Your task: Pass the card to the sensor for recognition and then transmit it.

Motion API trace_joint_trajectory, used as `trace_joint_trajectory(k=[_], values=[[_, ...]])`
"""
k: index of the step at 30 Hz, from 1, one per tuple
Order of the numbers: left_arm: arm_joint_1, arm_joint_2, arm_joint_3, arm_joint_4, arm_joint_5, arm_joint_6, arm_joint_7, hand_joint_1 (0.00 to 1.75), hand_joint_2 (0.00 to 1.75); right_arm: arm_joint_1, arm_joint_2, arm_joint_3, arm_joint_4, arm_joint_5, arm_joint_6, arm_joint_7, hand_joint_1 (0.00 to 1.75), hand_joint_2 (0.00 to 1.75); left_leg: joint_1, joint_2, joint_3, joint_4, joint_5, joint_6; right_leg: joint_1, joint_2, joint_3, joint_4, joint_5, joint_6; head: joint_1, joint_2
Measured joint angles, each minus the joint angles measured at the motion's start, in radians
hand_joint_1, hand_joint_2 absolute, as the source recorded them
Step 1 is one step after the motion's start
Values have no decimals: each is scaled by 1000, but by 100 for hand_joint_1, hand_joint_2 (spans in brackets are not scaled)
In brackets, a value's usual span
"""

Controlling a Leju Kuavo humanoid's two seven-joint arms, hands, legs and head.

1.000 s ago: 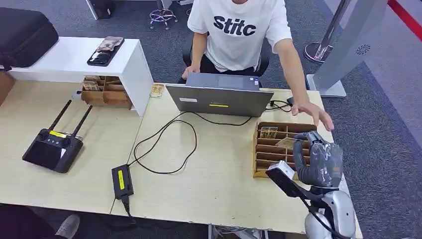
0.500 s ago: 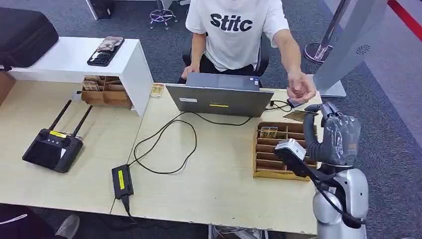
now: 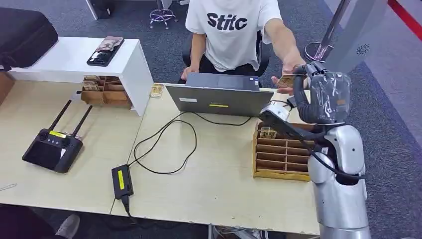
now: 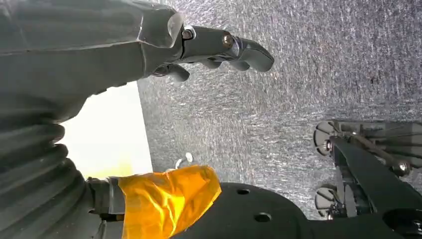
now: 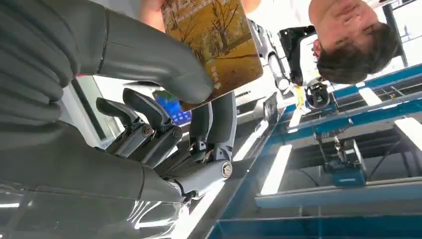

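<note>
- One card in play: a flat golden-yellow card with an autumn-tree picture [image 5: 214, 45], pinched by the robot's right hand [image 3: 321, 94]. In the right wrist view the thick grey thumb [image 5: 149, 55] presses on the card's printed face and the darker fingers [image 5: 219, 124] back it from the other side, so that hand is clamped on the card.
- From the head view the card [image 3: 286, 80] sits up at the fingertip end of the right hand, lifted off the table, above the far right corner behind the laptop.
- One person in a white T-shirt with dark lettering [image 3: 231, 30] sits across the table; their outstretched hand [image 3: 284, 79] is right at the card, touching or just under it, can't tell which.
- Left hand [image 4: 214, 50]: hangs over grey carpet, fingers loosely bent and apart, holding nothing.
- One brown wooden organiser tray with lots of slots [image 3: 281, 154] sits on the table's right side, just below the raised arm; one small yellowish card [image 3: 268, 132] stands in a far slot.
- One grey open laptop [image 3: 219, 97], with black cables looping from it to one black power brick with a yellow label [image 3: 122, 181].
- One black remote controller with two antennas [image 3: 52, 147] on the left.
- One white raised shelf [image 3: 74, 59] with one dark phone [image 3: 105, 51] on top, plus one black case [image 3: 22, 35] at the far left.
- One light wooden table [image 3: 209, 189] under it all.
</note>
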Motion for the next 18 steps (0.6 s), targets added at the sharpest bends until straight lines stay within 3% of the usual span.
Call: trace_joint_trajectory(k=[8,9,10,11,12,18], values=[[0,1,-10,0,2,-2,0,0,175,-50,-8,41,60,19,-1,11,175,175,0,0,0,0,0,0,0,0,0,0,0,0,0,0],[0,1,-10,0,3,-2,0,0,175,-50,-8,43,63,19,-1,11,140,175,0,0,0,0,0,0,0,0,0,0,0,0,0,0],[0,1,-11,0,3,-2,0,0,175,-51,-8,45,66,21,-1,11,66,175,0,0,0,0,0,0,0,0,0,0,0,0,0,0],[0,1,-12,0,3,-2,0,0,175,-52,-9,48,69,21,-1,11,42,175,0,0,0,0,0,0,0,0,0,0,0,0,0,0],[-1,1,-13,0,3,-2,0,0,175,-52,-10,50,72,21,-2,11,2,175,0,0,0,0,0,0,0,0,0,0,0,0,0,0],[-1,1,-14,0,4,-1,0,0,175,-56,-13,56,87,21,-4,17,0,175,0,0,0,0,0,0,0,0,0,0,0,0,0,0]])
